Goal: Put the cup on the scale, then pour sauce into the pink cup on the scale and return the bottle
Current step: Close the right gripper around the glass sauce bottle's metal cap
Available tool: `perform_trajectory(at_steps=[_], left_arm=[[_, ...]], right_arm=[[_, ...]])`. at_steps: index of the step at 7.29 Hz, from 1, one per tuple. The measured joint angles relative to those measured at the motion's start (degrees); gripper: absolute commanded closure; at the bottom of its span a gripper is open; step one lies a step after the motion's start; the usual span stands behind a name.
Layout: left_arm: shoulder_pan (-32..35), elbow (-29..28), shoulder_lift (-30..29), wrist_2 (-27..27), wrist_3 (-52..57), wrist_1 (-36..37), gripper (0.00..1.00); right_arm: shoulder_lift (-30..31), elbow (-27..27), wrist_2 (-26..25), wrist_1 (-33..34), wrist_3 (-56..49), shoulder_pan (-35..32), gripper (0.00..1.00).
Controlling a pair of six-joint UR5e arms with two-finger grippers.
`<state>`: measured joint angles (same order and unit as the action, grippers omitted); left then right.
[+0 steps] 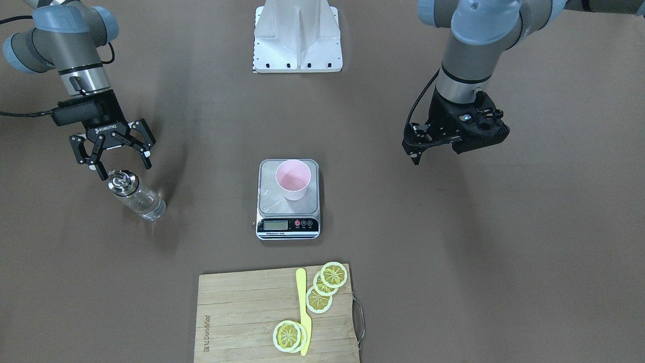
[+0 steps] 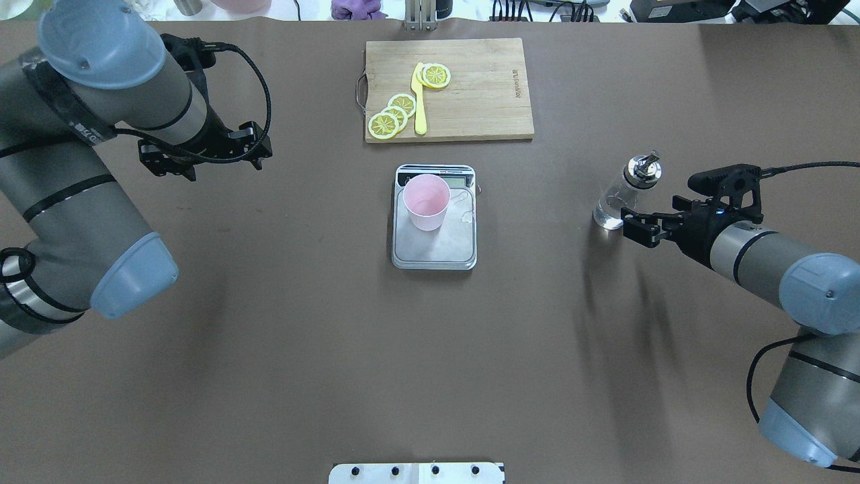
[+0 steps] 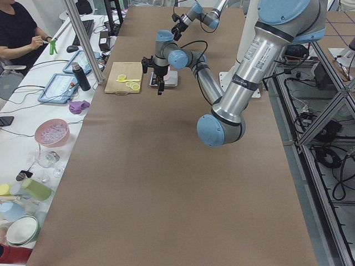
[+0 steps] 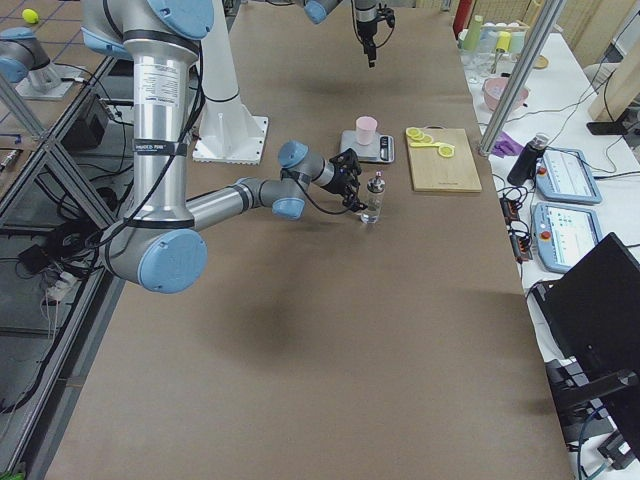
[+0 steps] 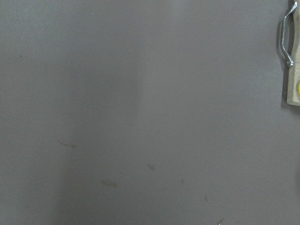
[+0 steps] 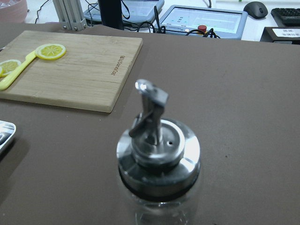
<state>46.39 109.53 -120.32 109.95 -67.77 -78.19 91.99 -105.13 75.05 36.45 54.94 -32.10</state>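
Observation:
The pale pink cup (image 1: 293, 179) stands upright on the silver platform of the scale (image 1: 269, 199) at the table's middle; both also show in the overhead view, cup (image 2: 426, 202) on scale (image 2: 437, 252). The clear glass bottle (image 1: 136, 196) with its silver spout cap stands on the table at my right side, with clear sauce low in it. My right gripper (image 1: 125, 169) is open, just short of the bottle's cap and not touching it. In the right wrist view the cap (image 6: 158, 145) fills the middle. My left gripper (image 1: 415, 154) hangs open and empty over bare table.
A wooden cutting board (image 1: 242, 312) with lemon slices (image 1: 333, 275) and a yellow knife (image 1: 303, 312) lies beyond the scale, far from the robot. The white robot base (image 1: 297, 40) sits at the table's near edge. A few wet drops lie on the scale platform.

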Motion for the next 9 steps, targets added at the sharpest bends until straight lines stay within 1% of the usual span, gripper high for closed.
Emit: perform_trajectory(at_steps=[4, 6, 9], left_arm=[[0.4, -1.0, 0.0, 0.1, -0.5, -1.3, 0.02], [0.4, -1.6, 0.1, 0.1, -0.6, -1.6, 0.02], [0.5, -1.8, 0.1, 0.1, -0.6, -1.7, 0.02]], right_arm=[[-5.1, 6.2, -4.2, -0.1, 0.5, 1.1, 0.01], [-5.9, 7.6, -5.7, -0.1, 0.5, 1.8, 0.04], [-6.0, 8.4, -6.2, -0.4, 0.2, 2.1, 0.05]])
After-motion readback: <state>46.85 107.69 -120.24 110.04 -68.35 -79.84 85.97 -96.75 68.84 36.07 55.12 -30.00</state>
